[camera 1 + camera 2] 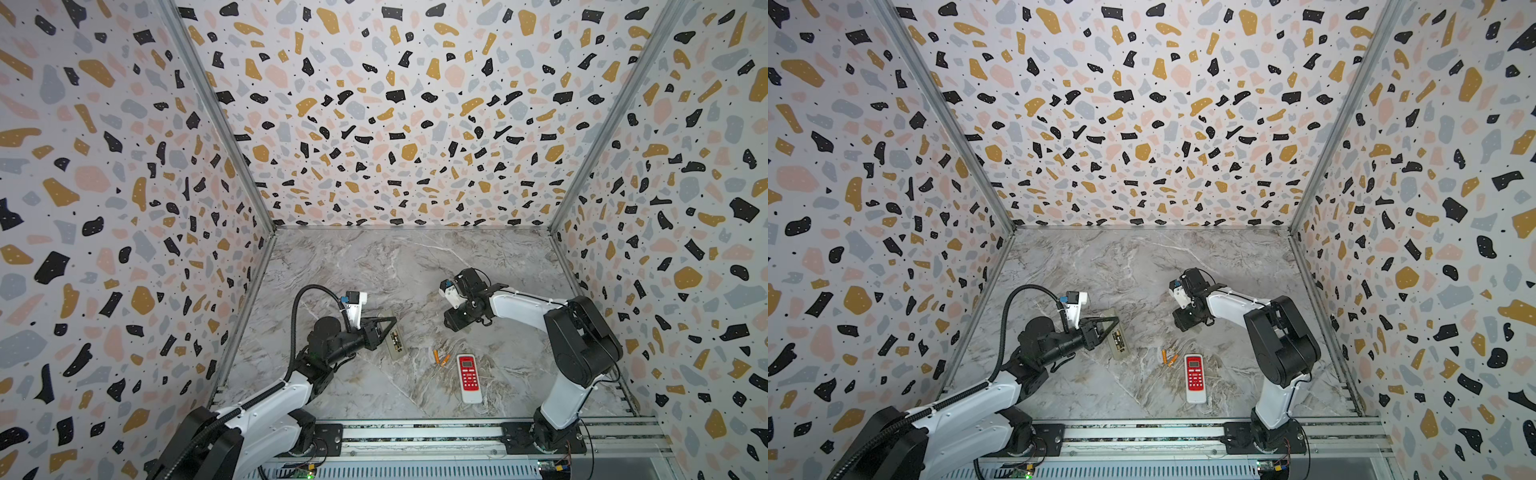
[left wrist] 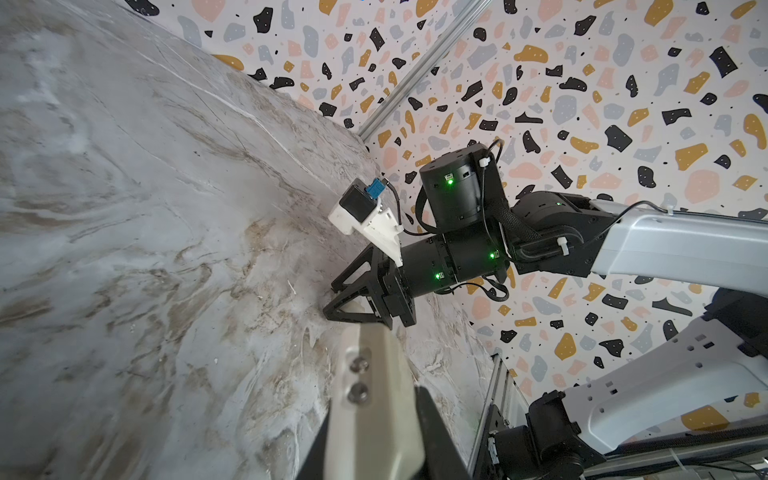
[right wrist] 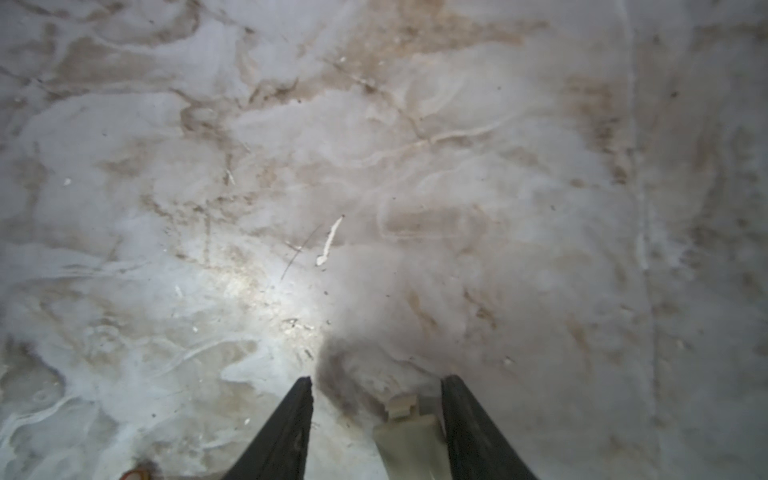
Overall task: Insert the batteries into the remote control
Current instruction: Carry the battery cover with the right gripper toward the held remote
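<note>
My left gripper is shut on a beige remote control, held back side up well above the marble table; in the left wrist view the remote sits between the black fingers. Black and gold batteries show in its uncovered compartment. Two orange batteries lie loose on the table, to the right of it. My right gripper is low over the table further back, jaws apart. A beige battery cover lies between the fingers, against one of them.
A red-and-white remote lies face up right of the orange batteries, near the front. A metal rail with both arm bases runs along the front edge. Patterned walls enclose the table on three sides.
</note>
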Available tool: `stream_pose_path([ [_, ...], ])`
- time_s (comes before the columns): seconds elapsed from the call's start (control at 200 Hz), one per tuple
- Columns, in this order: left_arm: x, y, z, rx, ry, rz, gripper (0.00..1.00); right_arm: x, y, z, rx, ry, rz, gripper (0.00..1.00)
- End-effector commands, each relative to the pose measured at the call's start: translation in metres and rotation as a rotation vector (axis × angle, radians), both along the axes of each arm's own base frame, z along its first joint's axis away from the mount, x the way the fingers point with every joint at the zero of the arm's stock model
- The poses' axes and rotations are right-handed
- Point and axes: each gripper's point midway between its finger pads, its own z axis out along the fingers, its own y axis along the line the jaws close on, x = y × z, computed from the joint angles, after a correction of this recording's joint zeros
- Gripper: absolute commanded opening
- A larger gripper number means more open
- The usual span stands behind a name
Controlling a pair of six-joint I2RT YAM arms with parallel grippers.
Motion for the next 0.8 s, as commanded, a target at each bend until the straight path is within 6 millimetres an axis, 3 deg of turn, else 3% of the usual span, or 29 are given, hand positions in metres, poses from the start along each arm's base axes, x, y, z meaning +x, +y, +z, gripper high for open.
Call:
stream_pose_path([
  [0.0, 0.003, 0.002, 0.013, -0.011, -0.068, 0.009, 0.00, -0.029, 0.005, -0.009, -0.007, 0.081, 0.021, 0.51],
  [0.175, 0.003, 0.002, 0.013, -0.012, -0.068, 0.011, 0.00, -0.059, 0.021, -0.008, 0.017, 0.107, 0.079, 0.49],
  [0.45, 0.003, 0.002, 0.013, -0.008, -0.069, 0.013, 0.00, -0.081, 0.002, -0.007, -0.028, 0.125, 0.037, 0.46],
  [0.651, 0.003, 0.001, 0.013, -0.011, -0.072, 0.008, 0.00, -0.072, -0.011, 0.004, -0.057, 0.086, -0.016, 0.44],
  [0.796, 0.003, 0.001, 0.014, -0.013, -0.075, 0.007, 0.00, -0.056, -0.002, 0.024, -0.024, 0.031, -0.031, 0.48],
])
